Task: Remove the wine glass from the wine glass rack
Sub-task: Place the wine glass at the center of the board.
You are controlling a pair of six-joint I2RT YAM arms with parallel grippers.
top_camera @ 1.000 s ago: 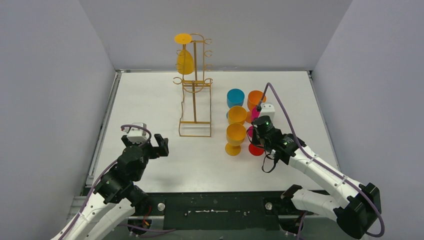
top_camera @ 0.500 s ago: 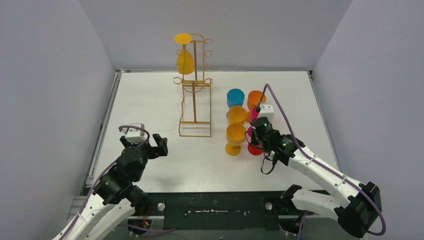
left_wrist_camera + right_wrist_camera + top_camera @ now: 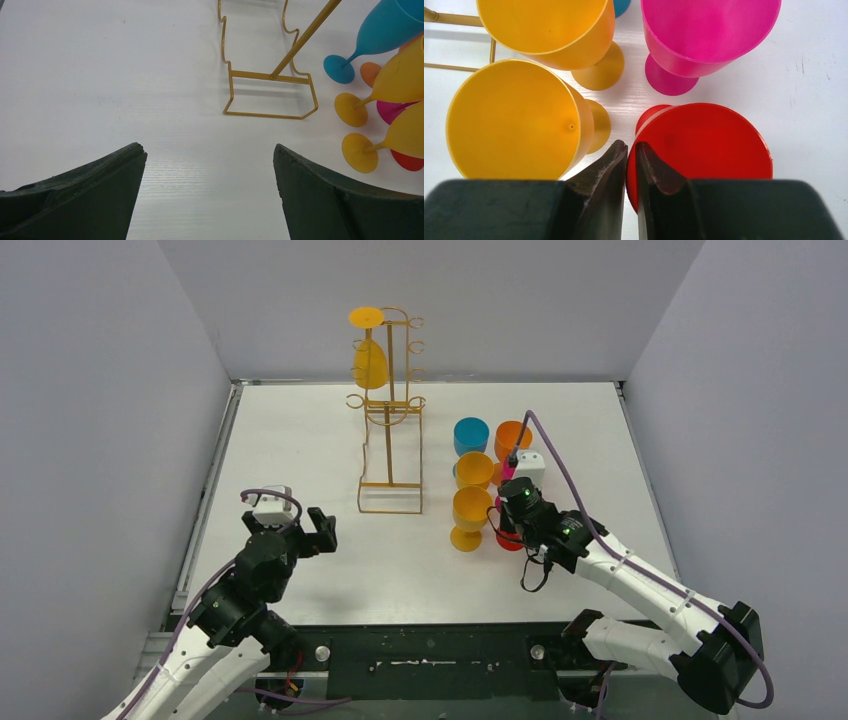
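The gold wire wine glass rack stands at the back middle of the table. An orange-yellow wine glass hangs upside down from its top left arm. The rack's rectangular base also shows in the left wrist view. My left gripper is open and empty, high over the table, well in front of and left of the rack. My right gripper is closed on the rim of a red wine glass, one finger inside the bowl and one outside. In the top view it is among the standing glasses.
Upright glasses stand in a group right of the rack: two yellow, one blue, one orange, one pink and the red one. The table edges run along the left and right walls.
My right gripper has shifted slightly left and toward the front over the red glass. The left arm has hardly moved. The glass on the rack has not moved.
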